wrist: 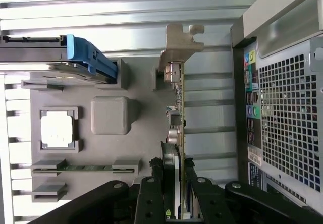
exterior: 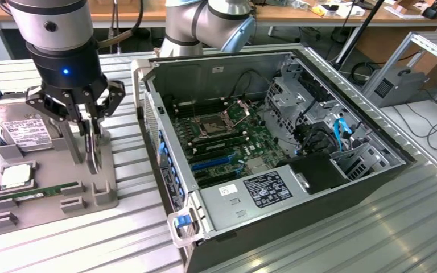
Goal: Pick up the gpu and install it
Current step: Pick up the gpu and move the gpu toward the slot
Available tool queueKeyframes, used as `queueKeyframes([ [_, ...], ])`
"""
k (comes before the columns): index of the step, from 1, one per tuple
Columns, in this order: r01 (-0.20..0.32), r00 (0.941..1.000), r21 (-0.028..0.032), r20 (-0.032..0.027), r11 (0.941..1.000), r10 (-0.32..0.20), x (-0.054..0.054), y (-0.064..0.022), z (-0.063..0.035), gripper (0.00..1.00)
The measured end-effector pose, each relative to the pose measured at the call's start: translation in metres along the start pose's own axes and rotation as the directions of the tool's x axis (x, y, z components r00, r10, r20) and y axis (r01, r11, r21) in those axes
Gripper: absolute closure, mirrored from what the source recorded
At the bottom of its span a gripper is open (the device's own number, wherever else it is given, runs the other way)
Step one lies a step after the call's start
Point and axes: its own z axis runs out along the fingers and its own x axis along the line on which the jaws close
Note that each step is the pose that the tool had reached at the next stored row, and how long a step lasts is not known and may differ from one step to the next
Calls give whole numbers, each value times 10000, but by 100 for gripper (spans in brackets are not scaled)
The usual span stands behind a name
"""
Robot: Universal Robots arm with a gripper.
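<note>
Arm (exterior: 52,34) points straight down (wrist vertical), fingers (wrist: 151,199) clamped on both faces of the upright gpu (wrist: 177,108) between them.

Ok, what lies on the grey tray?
A hard drive, a square chip and a memory stick. The pincer gripping the gpu hides its top edge.
</note>
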Motion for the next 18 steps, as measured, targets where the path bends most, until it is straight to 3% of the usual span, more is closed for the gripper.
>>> queueKeyframes([
  [18, 0, 10000, -5, 1, 10000, 0, -2, 10, -236, 73],
])
